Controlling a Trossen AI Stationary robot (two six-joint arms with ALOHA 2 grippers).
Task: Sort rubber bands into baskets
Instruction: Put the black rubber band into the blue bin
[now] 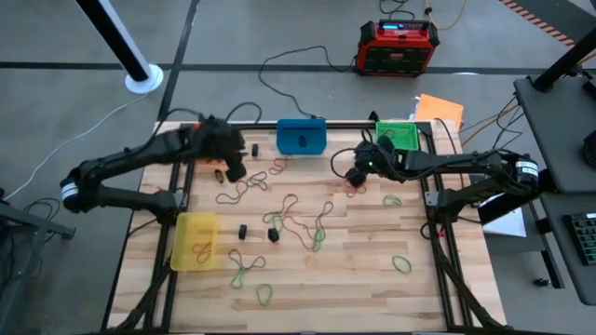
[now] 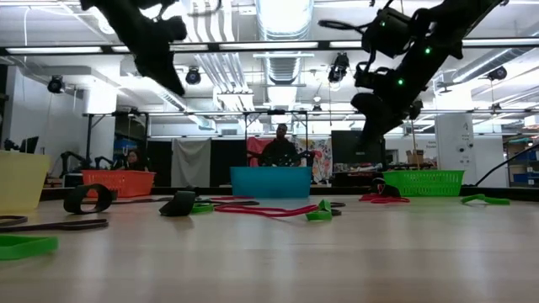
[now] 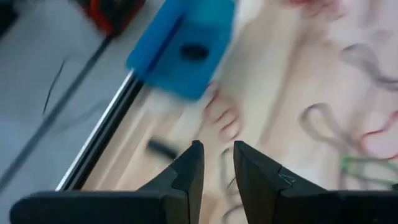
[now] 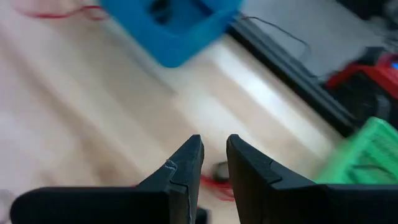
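Rubber bands lie flat and scattered on the wooden table: green [image 1: 243, 272], tan [image 1: 240, 193], red-brown [image 1: 279, 166], black [image 1: 273, 234]. The blue basket [image 1: 301, 136] holds a black band, and the green basket [image 1: 400, 136] stands to its right at the far edge. The yellow basket [image 1: 195, 240] at the near left has a red band in it. The orange basket [image 2: 118, 182] shows at the far left. My left gripper [image 3: 217, 167] hangs above the bands left of the blue basket, open and empty. My right gripper [image 4: 214, 163] hovers between the blue and green baskets, also open and empty.
A red-and-black power box [image 1: 399, 46] stands on the floor beyond the table, with cables running from it. An orange sheet [image 1: 438, 107] lies past the green basket. Black frame rails [image 1: 430, 223] border the table. People show in the room behind [image 2: 280, 147].
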